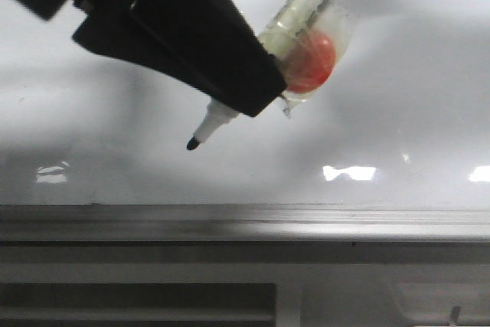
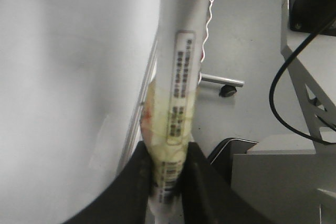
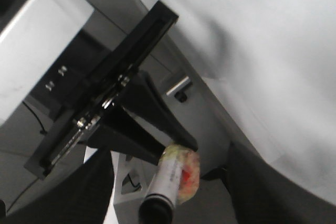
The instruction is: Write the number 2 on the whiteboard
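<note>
One marker [image 1: 217,122] is clamped between the left fingers [image 2: 139,174] over one whiteboard [image 1: 398,112]; the right fingers are open.

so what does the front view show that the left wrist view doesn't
Only the front view shows the marker's black tip, hanging over the whiteboard with no line visible near it, plus the board's grey frame edge and the red patch under the tape.

Only the left wrist view shows the printed label along the barrel, and the floor beside the board with a black cable.

Both show the left claw shut on the marker, the clear tape wrap, and bare glossy board.
</note>
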Available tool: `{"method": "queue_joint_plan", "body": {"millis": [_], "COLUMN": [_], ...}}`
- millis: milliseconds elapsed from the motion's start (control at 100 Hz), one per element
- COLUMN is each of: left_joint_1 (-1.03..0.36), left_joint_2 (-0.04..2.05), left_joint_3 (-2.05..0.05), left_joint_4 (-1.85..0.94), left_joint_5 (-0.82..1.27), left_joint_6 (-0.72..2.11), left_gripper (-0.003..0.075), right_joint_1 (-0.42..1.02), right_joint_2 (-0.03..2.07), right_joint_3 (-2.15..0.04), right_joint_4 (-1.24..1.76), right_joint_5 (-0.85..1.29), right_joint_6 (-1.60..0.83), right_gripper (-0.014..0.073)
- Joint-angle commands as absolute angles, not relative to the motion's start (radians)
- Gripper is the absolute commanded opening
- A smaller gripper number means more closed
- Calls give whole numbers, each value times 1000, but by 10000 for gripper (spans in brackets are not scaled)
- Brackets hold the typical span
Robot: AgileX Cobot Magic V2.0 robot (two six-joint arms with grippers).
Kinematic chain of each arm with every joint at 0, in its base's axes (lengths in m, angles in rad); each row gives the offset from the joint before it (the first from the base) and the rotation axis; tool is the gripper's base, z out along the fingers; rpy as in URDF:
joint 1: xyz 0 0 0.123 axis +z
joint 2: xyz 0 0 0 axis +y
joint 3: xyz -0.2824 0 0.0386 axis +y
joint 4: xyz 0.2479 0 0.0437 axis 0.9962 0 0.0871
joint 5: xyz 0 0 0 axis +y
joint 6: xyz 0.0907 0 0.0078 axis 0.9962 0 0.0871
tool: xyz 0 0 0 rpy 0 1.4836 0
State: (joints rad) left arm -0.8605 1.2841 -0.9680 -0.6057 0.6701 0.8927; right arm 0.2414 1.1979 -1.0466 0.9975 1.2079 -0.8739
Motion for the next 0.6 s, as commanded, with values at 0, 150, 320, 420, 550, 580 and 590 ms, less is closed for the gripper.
{"method": "queue_joint_plan", "body": {"millis": [0, 150, 320, 420, 550, 580, 590], "left_joint_1": [-867, -867, -867, -867, -867, -867, -867], "left_joint_2": [1266, 1278, 1280, 1280, 1280, 1280, 1280], "left_joint_3": [-1021, -1039, -1041, -1045, -1045, -1045, -1045], "left_joint_4": [-626, -618, -618, -618, -618, -618, -618], "left_joint_5": [636, 636, 614, 592, 585, 585, 585], "left_joint_6": [891, 891, 891, 891, 891, 891, 891], "left_gripper": [-20, -20, -20, -20, -19, -19, -18], "right_joint_1": [278, 314, 316, 316, 316, 316, 316], "right_joint_2": [1192, 1198, 1198, 1198, 1198, 1198, 1198], "right_joint_3": [-1083, -1083, -1083, -1083, -1083, -1083, -1083], "right_joint_4": [1010, 1006, 1002, 1002, 1000, 1000, 1000], "right_joint_5": [1251, 1203, 1203, 1205, 1209, 1209, 1209], "right_joint_6": [-893, -893, -893, -894, -896, -896, -896], "right_gripper": [413, 413, 346, 193, -57, -74, -71]}}
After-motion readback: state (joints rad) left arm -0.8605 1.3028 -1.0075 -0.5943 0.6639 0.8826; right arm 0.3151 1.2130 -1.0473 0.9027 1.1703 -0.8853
